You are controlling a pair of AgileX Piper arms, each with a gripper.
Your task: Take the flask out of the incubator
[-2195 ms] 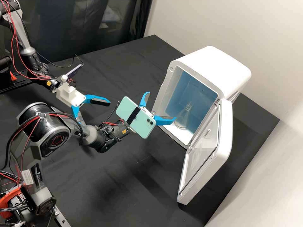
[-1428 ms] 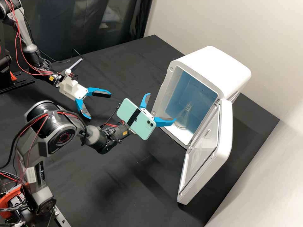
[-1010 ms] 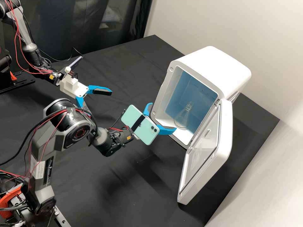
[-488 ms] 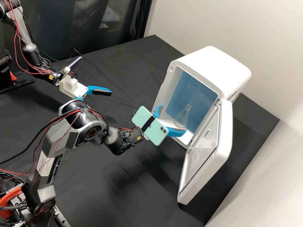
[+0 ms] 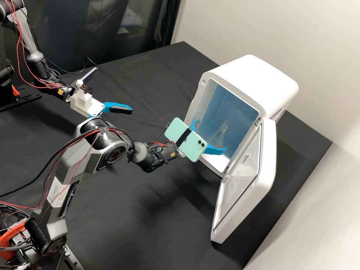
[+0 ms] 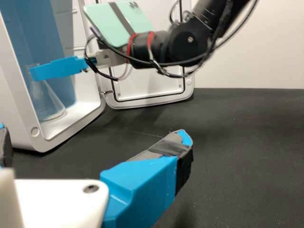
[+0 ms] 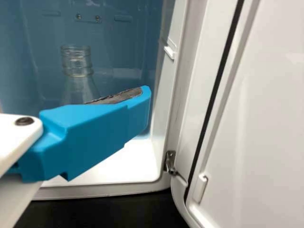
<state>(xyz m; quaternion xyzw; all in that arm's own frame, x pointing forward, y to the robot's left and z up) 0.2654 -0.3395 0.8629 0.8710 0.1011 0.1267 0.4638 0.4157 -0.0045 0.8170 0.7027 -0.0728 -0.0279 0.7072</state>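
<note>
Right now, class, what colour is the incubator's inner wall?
The incubator's inner wall is light blue; the high view shows it best.

Both dark grey jointed metal arms point(image 5: 71, 168) trail red and black cables point(image 6: 142, 42); white plastic wrist blocks point(image 5: 84, 103) carry bright blue fingers point(image 6: 147, 178), and a black band straps a mint-green phone point(image 5: 186, 139) to one wrist.

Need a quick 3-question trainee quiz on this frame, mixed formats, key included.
1. True or false: the right gripper is shut on the flask.
2. Fill in: the incubator door is ____.
3. The flask stands: A) on top of the incubator B) upright inside the incubator C) on the door.
Key: 1 false, it is open; 2 open; 3 B.
</note>
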